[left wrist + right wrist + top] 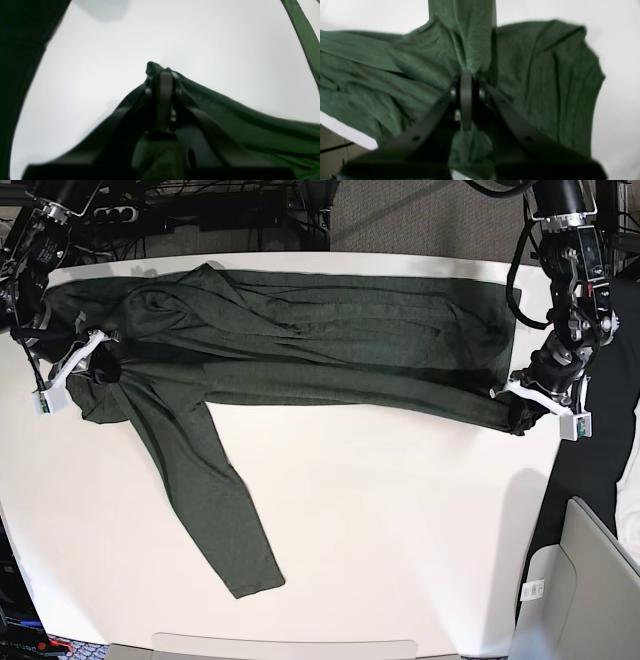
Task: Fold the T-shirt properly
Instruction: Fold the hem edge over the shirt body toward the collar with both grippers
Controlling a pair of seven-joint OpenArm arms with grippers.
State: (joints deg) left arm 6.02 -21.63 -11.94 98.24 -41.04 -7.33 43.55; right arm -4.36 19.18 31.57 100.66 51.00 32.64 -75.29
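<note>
One T-shirt [300, 330] is lying along the tabletop's [400, 530] far edge; two grippers, left gripper [163, 72] and right gripper [466, 75], are each pinching its cloth.

The T-shirt [300, 330] is dark olive green with a fine heathered fleck and no print; in the left wrist view its folds turn almost black-green. The desk [400, 520] is plain white. Both claws, left [163, 72] and right [466, 75], are matte black, on arms with white brackets.
</note>
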